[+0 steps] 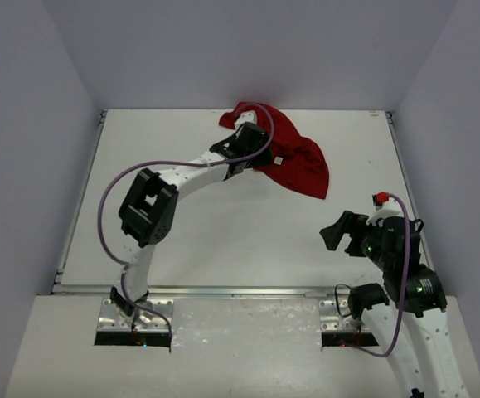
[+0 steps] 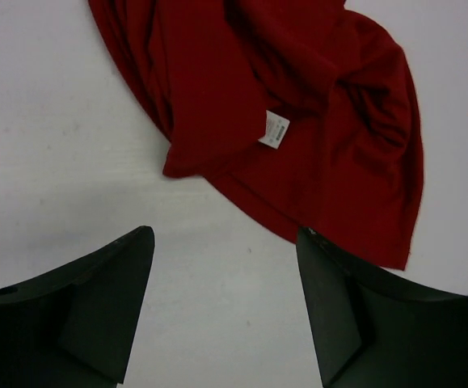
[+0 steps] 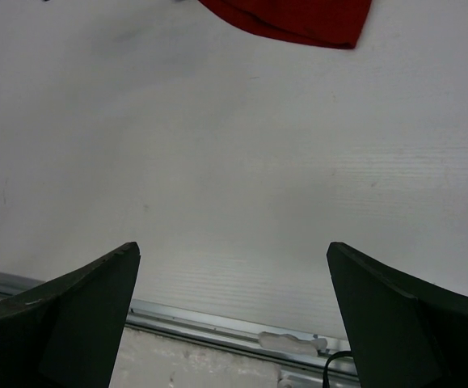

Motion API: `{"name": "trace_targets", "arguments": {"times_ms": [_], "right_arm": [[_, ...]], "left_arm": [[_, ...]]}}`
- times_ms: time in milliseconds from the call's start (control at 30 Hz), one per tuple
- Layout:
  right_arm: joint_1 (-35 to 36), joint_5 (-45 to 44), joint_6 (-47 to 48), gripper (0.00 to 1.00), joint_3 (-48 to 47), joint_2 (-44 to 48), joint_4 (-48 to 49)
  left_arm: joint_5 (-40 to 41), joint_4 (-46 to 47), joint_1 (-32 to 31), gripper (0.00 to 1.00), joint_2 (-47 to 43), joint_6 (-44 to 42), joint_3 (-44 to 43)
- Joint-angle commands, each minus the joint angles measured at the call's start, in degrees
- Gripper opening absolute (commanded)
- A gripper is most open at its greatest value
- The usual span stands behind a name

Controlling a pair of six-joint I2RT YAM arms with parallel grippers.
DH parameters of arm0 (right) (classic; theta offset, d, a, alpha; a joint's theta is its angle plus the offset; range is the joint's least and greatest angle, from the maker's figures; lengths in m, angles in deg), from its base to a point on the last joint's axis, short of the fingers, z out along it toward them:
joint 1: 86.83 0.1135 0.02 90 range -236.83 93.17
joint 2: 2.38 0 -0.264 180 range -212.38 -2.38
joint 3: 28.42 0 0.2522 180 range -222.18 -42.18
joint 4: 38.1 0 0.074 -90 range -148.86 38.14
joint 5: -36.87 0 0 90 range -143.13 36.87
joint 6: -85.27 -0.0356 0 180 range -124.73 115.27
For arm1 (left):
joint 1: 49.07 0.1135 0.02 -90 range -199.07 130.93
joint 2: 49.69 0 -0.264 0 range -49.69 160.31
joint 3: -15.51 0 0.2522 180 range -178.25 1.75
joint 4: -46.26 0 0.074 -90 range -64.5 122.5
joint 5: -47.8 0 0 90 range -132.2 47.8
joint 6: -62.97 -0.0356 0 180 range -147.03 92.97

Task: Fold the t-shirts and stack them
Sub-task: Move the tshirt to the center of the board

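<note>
1 dark red t-shirt (image 1: 298,162) is all you have to work with. It lies crumpled and unfolded on the white surface (image 1: 181,240), with the back wall just beyond it. It is bunched into loose folds rather than spread flat, and its small white neck tag (image 2: 274,129) faces up near the middle of the cloth.

Your left end effector (image 1: 248,143) hangs at the shirt's left part; from above it sits partly over the cloth. In the left wrist view its 2 fingers (image 2: 96,307) stand well apart with only bare surface between them, so it is open and has hold of nothing. The shirt's lower hem runs just ahead of those fingers. The tip of 1 finger meets the hem's edge in that view, but you cannot tell from it whether they touch.

Your right end effector (image 1: 335,234) sits well apart from the shirt, on its near right side, above bare surface. Its 2 fingers (image 3: 80,315) are spread wide and hold nothing. The right wrist view shows only 1 corner of the red cloth at the top, far ahead of the fingertips.

A metal rail (image 3: 217,327) edging the surface runs below that end effector, on the side away from the shirt. A purple cable (image 1: 111,199) runs along the left arm and, from above, loops over the left part of the shirt.
</note>
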Motion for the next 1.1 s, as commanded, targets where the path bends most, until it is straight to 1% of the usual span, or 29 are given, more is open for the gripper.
{"name": "trace_targets", "arguments": {"times_ms": [0,33,67,100,133,200,233,267,300,333,433,500,533,567,600,633,667,700,733,767,800,833,867,900,933,967,1000,1067], "right_arm": [[-0.2,4.1,-0.5,0.99,0.3,1.3,-0.2],[-0.1,4.5,-0.5,0.99,0.3,1.7,-0.5],[-0.2,5.1,-0.6,0.99,0.1,1.9,-0.6],[-0.2,5.8,-0.8,0.99,0.0,2.5,-0.6],[-0.2,7.2,-1.0,0.99,-0.1,2.8,-0.7],[-0.2,8.1,-1.2,0.99,0.1,3.5,-0.4],[-0.2,8.4,-1.3,0.99,0.3,3.9,-0.3],[-0.2,8.4,-1.2,0.99,0.5,3.8,-0.3],[-0.2,8.4,-1.1,0.99,0.4,3.8,-0.5],[-0.2,8.5,-0.8,0.99,0.3,3.5,-0.7],[-0.2,8.4,-0.5,0.99,0.2,3.6,-0.9],[-0.2,8.3,-0.5,0.99,0.7,3.8,0.0],[-0.2,8.5,-0.5,0.99,0.8,3.9,0.1],[-0.2,8.5,-0.6,0.99,1.1,3.7,0.2],[-0.2,8.5,-0.7,0.99,1.0,3.6,0.2],[-0.2,8.5,-0.7,0.99,1.1,3.6,0.1],[-0.2,8.3,-0.7,0.99,1.0,3.7,0.1],[-0.2,8.2,-0.8,0.99,1.1,3.8,0.2],[-0.2,8.1,-0.7,0.99,1.0,3.9,0.2],[-0.2,7.9,-0.7,0.99,1.2,3.9,0.4],[-0.2,7.8,-0.7,0.99,1.3,3.8,0.6],[-0.2,7.8,-0.7,0.99,1.3,3.6,0.6],[-0.2,8.1,-0.7,0.99,1.4,3.4,0.7],[-0.2,8.3,-0.6,0.99,1.4,3.4,0.7],[-0.2,8.3,-0.7,0.99,1.7,3.3,0.9],[-0.1,8.5,-0.8,0.99,1.9,3.4,1.3],[-0.2,8.6,-1.0,0.99,2.2,3.5,1.6],[-0.2,8.9,-1.0,0.99,2.6,3.6,2.3]], "left_arm": [[2.6,-1.9,0.4,0.66,9.3,-5.3,-15.4],[3.6,-3.6,0.5,0.66,14.3,-6.8,-19.0],[5.0,-7.8,0.8,0.66,16.7,-7.7,-22.4],[6.3,-9.9,1.0,0.66,18.9,-8.2,-28.5],[7.0,-10.7,1.1,0.66,20.5,-8.6,-30.4],[3.4,-8.5,1.9,0.64,23.0,-9.9,-31.4],[2.2,-8.0,2.2,0.59,23.6,-10.0,-31.6],[1.9,-8.1,2.8,0.57,25.2,-9.7,-32.1],[2.3,-10.1,3.0,0.57,26.2,-9.4,-34.2],[2.4,-11.0,3.4,0.58,27.7,-8.9,-34.9],[2.5,-11.9,3.4,0.75,28.4,-8.9,-35.0],[1.0,-9.1,3.4,0.79,27.1,-9.3,-32.3],[0.6,-8.4,3.4,0.68,26.9,-9.5,-31.9],[0.2,-8.3,3.5,0.45,27.2,-9.9,-31.9],[0.3,-8.9,3.6,0.17,27.8,-9.9,-33.5],[-0.6,-9.6,4.1,0.07,29.0,-9.9,-34.7],[-1.2,-10.4,4.3,0.00,29.2,-9.8,-35.4],[-1.0,-10.4,4.4,0.00,28.6,-9.5,-34.8],[-0.2,-10.0,4.4,0.00,25.5,-9.2,-33.4],[0.1,-7.0,4.4,0.00,23.0,-9.2,-27.6],[1.4,-3.5,4.4,0.00,16.7,-8.9,-20.1],[3.0,-3.4,4.5,0.00,13.1,-8.2,-20.0],[4.7,-1.3,4.9,0.00,6.7,-6.7,-12.7],[5.7,-0.2,4.9,0.00,6.7,-6.7,-8.9],[5.9,2.1,6.1,0.00,0.9,-4.9,-5.0],[5.7,3.5,6.5,0.00,-1.7,-4.3,2.3],[5.5,4.9,7.3,0.00,-5.9,-3.8,5.5],[6.8,6.1,7.6,0.00,-8.8,-3.3,12.7]]}}
